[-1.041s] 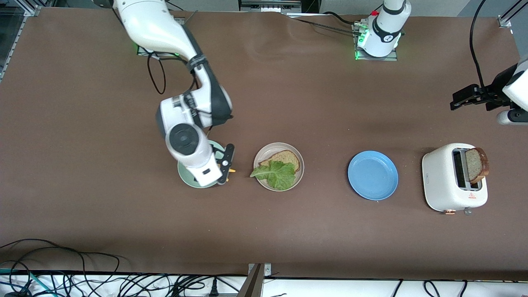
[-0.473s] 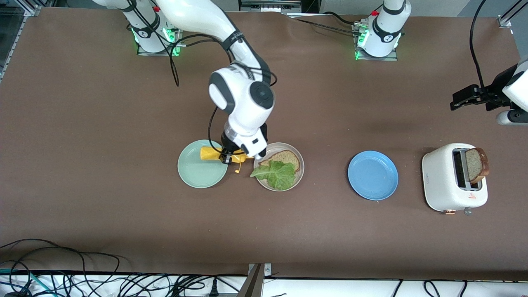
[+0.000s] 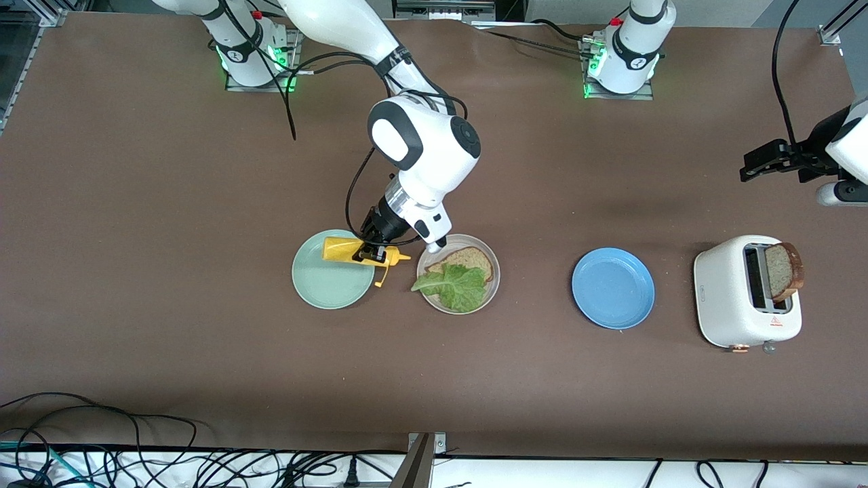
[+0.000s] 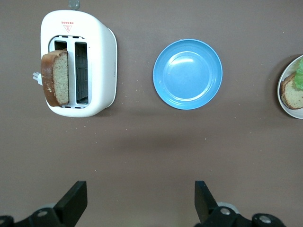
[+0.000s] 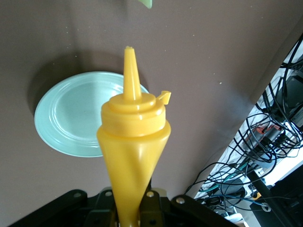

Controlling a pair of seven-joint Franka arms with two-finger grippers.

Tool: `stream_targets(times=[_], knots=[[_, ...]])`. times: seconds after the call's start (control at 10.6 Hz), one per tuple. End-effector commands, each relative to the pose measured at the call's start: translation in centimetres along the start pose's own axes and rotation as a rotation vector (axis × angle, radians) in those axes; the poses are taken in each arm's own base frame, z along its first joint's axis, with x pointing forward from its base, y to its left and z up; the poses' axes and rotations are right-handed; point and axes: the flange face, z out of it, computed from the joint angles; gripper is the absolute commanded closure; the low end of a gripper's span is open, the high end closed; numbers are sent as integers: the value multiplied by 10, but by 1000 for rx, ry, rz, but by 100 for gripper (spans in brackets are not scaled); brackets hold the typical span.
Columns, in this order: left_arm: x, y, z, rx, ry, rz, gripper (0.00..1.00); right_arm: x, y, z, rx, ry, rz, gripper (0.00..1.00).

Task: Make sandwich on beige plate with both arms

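1. While you watch, note the right gripper [image 3: 371, 252] is still over the green plate's edge, fingers clamped tight on a yellow bottle [image 3: 363, 251] lying sideways between them.
2. Nozzle leads past the fingertips, over the gap between the two plates; its cap hangs open.
3. Ahead of the nozzle: one bread slice [image 3: 468, 258] on the beige plate, lettuce [image 3: 453, 286] on top.
4. Judgement: sauce comes next; sandwich is half built.
5. Second slice [image 3: 785, 270] stands in the toaster [image 3: 736, 298].
6. Left gripper [image 3: 770, 163] waits high over bare table, fingers [image 4: 71, 203] spread wide, holding nothing.
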Motion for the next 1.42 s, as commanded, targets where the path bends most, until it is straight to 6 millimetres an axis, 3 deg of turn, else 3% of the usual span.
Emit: stream_targets(times=[0.0,0.38,0.66,0.85,1.04,1.32], knots=[[2,-2,-5,5,9,-9,0,2,-2,-8,-28,-30,7,100],[2,-1,-5,10,9,-6,0,-9,4,-7,41,22,48,100],[2,-1,-5,10,9,-6,0,-65,43,19,264,189,208,100],[2,-1,-5,8,9,-6,0,-107,71,54,431,334,321,100],[2,0,-5,12,9,-3,0,-161,100,112,627,568,408,100],[2,6,-5,14,9,7,0,-229,113,193,772,866,443,100]])
